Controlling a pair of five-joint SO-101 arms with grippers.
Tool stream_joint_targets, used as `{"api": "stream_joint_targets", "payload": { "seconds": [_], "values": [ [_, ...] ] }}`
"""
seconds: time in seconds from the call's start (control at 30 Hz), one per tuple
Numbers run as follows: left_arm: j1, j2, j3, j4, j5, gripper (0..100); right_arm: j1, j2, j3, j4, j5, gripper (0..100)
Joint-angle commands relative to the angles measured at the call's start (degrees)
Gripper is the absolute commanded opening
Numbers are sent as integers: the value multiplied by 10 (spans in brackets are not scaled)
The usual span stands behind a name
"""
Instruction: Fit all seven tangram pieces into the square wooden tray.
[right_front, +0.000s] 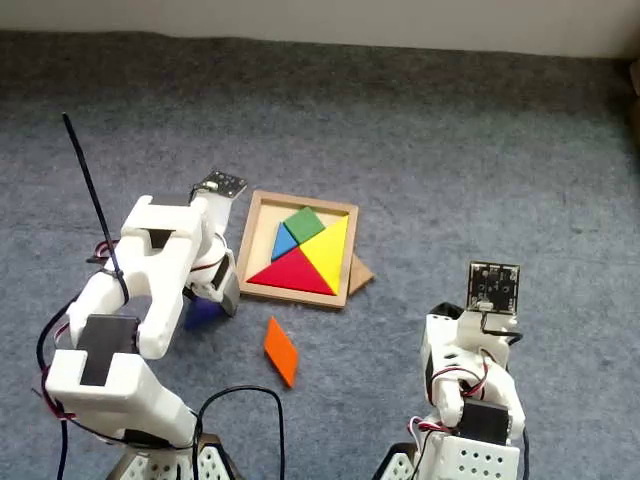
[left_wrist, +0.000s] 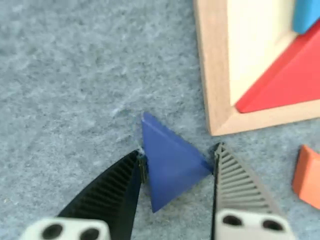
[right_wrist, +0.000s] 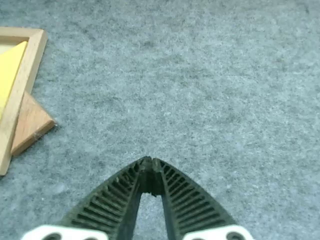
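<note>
Orange tangram piece (right_front: 281, 350) nearest, flat on carpet (right_front: 450, 150), between arms. Next we see blue triangle (left_wrist: 170, 167) on carpet just off tray corner. Left arm bent forward and down over it, left gripper (left_wrist: 177, 152) closing on its two sides. Right arm folded back by its base, right gripper (right_wrist: 150, 162) aimed at carpet, fingers together. Farther, tray (right_front: 248, 241) holds red triangle (right_front: 290, 272), yellow triangle (right_front: 330, 250), light-blue triangle (right_front: 283, 243), green square (right_front: 305, 222). We mark tan triangle (right_front: 360, 273) poking out at tray's right rim.
</note>
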Motion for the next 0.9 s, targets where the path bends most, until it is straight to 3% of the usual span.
{"api": "stream_joint_targets", "payload": {
  "seconds": [0.0,0.2,0.57,0.87],
  "values": [
    [-6,1,-13,1,2,173,7,-2,82,-2,-1,24],
    [-3,-32,-15,9,1,139,7,-2,82,-2,-1,24],
    [107,-264,-18,102,9,141,7,-2,82,-2,-1,24],
    [160,-267,-17,46,229,136,7,-2,82,-2,-1,24]
  ]
}}
